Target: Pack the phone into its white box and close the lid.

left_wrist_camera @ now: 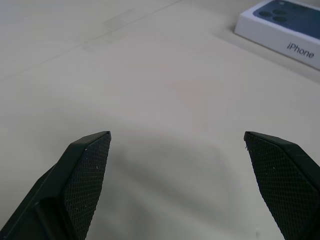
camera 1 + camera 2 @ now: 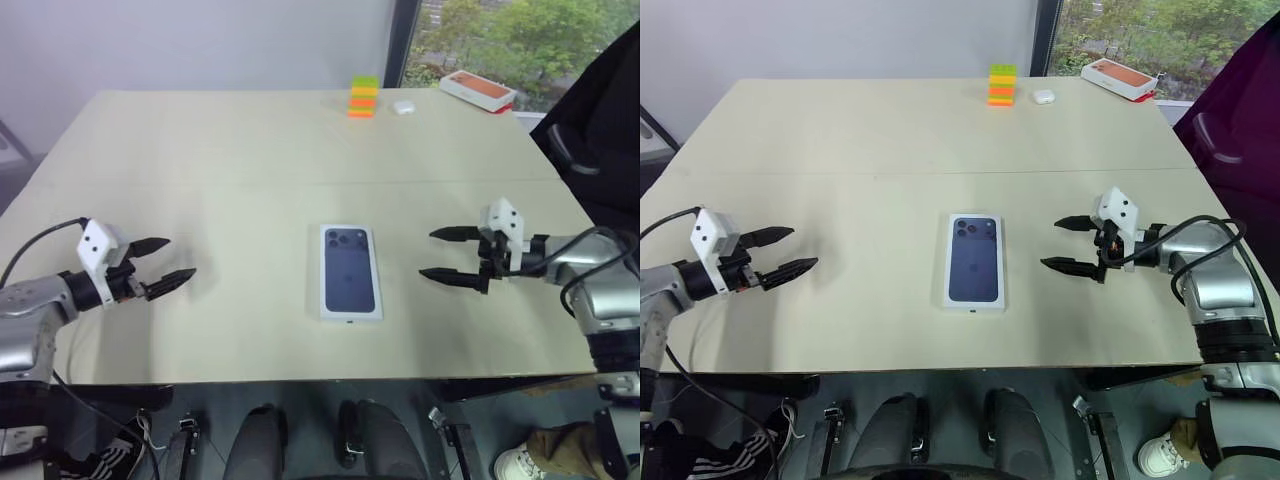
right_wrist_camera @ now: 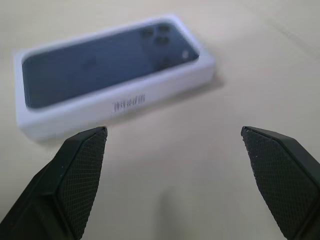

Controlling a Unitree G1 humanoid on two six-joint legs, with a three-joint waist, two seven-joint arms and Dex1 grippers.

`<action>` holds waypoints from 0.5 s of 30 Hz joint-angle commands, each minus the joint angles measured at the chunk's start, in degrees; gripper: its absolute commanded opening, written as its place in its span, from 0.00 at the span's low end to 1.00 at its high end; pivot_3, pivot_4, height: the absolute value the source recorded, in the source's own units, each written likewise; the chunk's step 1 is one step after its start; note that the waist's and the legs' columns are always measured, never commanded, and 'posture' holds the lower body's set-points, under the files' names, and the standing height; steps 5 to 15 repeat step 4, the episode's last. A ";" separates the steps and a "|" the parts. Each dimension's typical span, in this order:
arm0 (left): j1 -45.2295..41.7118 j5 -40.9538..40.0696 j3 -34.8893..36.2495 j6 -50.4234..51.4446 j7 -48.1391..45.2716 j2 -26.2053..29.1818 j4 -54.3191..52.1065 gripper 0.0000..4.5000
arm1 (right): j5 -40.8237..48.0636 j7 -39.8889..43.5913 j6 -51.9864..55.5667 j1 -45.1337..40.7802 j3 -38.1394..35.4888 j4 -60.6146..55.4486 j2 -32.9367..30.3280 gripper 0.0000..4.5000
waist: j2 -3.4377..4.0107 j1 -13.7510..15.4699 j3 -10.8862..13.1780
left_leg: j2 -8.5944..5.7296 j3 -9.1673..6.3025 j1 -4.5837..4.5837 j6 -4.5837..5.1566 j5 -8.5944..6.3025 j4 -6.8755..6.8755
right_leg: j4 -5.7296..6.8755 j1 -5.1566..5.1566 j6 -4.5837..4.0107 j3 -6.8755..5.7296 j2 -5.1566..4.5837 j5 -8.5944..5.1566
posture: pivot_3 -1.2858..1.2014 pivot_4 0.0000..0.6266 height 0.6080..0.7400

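The white box (image 2: 351,273) lies closed at bench (image 2: 230,150) centre, the lid (image 3: 110,65) seated with the printed phone picture facing up. The left claw (image 2: 160,265) and right claw (image 2: 450,255) flank it, well apart, fingers spread and empty. The box is likely light, rigid cardboard with smooth faces; grip across the long side walls, not the glossy top.

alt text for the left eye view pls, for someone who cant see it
A closed white box, its lid bearing a dark blue phone picture, lies mid-table between the open left end effector and open right end effector. Coloured blocks sit at the far edge.
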 commanded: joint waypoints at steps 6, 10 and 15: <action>0.85 -0.04 2.25 -3.07 -0.27 1.19 -0.77 1.00 | -1.01 0.69 -4.15 -0.02 -1.26 0.53 -0.79 1.00 | 0.02 -0.09 0.01 | -0.01 0.06 0.01 0.00 0.00 0.01 | 0.00 0.00 0.07 0.03 -0.03 -0.04 | 0.52 0.24 1.00; 0.85 -0.04 2.25 -3.07 -0.27 1.19 -0.77 1.00 | -1.01 0.69 -4.15 -0.02 -1.26 0.53 -0.79 1.00 | 0.02 -0.09 0.01 | -0.01 0.06 0.01 0.00 0.00 0.01 | 0.00 0.00 0.07 0.03 -0.03 -0.04 | 0.52 0.24 1.00; 0.85 -0.04 2.25 -3.07 -0.27 1.19 -0.77 1.00 | -1.01 0.69 -4.15 -0.02 -1.26 0.53 -0.79 1.00 | 0.02 -0.09 0.01 | -0.01 0.06 0.01 0.00 0.00 0.01 | 0.00 0.00 0.07 0.03 -0.03 -0.04 | 0.52 0.24 1.00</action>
